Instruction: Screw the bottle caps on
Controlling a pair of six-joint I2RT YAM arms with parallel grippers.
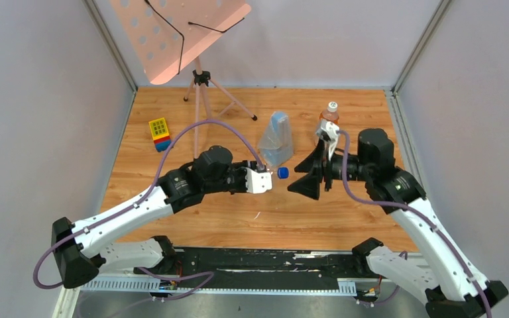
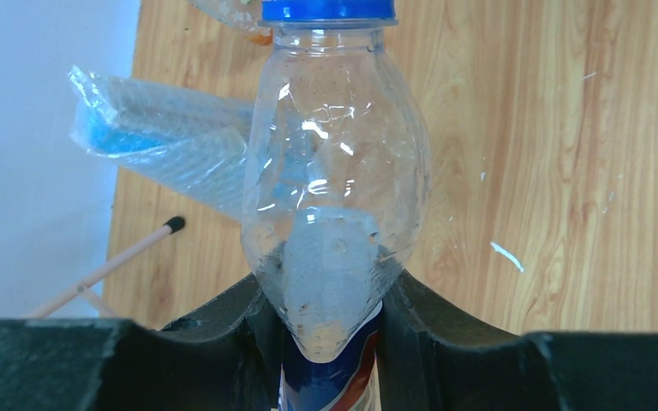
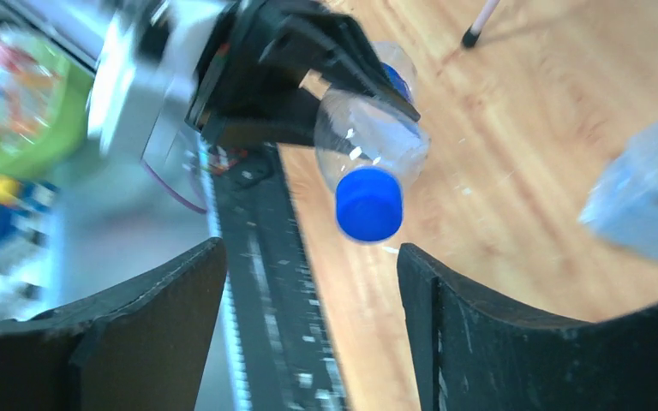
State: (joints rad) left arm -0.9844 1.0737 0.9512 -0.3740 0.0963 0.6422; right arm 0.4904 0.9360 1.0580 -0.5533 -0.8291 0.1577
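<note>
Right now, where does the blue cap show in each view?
Top external: blue cap near the centre.
Left wrist: blue cap at the top edge, on the bottle.
Right wrist: blue cap near the centre, facing the camera.
Shared landmark: the bluish plastic bag, in all three.

Work cell: wood-grain surface (image 1: 238, 218) enclosed by plain walls on three sides.
The back wall (image 1: 331, 40), left wall (image 1: 33, 119) and right wall (image 1: 477, 99) are flat, pale grey and unmarked; a metal post stands in each rear corner, the left post (image 1: 114, 46) and the right post (image 1: 419, 46). A pink perforated music stand (image 1: 172, 30) is set on a tripod (image 1: 202, 93) at the rear left of the surface, with two thin black page-holder arms across its plate. One tripod leg ends in a black tip (image 2: 171, 225). A black strip (image 1: 272, 262) runs along the near edge, with a white slotted duct (image 1: 126, 283) below it. Lighting is even and diffuse, with soft shadows.
</note>
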